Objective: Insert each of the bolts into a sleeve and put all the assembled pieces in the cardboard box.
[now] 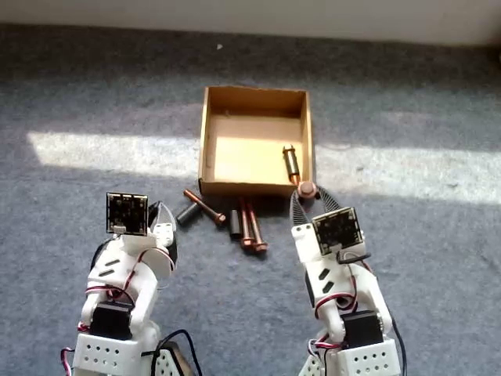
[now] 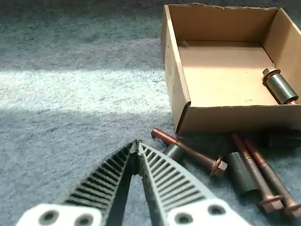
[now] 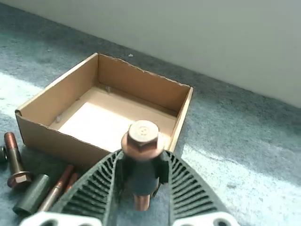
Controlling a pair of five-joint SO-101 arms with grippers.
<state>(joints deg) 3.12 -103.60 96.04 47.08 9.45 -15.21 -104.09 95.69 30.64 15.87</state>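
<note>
Clamping an assembled piece, the right gripper hangs at the near right corner of the cardboard box. Its two ribbed fingers press on the black sleeve of the piece. The copper bolt head stands above them, and the tip of the bolt shows under the sleeve. The piece is held about upright. Whether it is over the rim of the box or just outside that corner, I cannot tell.

The box stands open on the grey carpet, between the two arms and the far edge of the carpet. Inside it a second assembled piece lies on the box floor along the right wall, close to the near right corner.

The left gripper has its fingers together, tip against tip, with nothing between them. It is low over the carpet in front of the near left corner of the box, and it points toward the loose parts.

These parts lie on the carpet along the near wall of the box. A single bolt lies slanted, and a dark sleeve is just beside it, partly hidden behind it. Further toward the right, two bolts lie side by side, nearly touching, with their heads toward the arms. One more sleeve lies against them on their left side.
</note>
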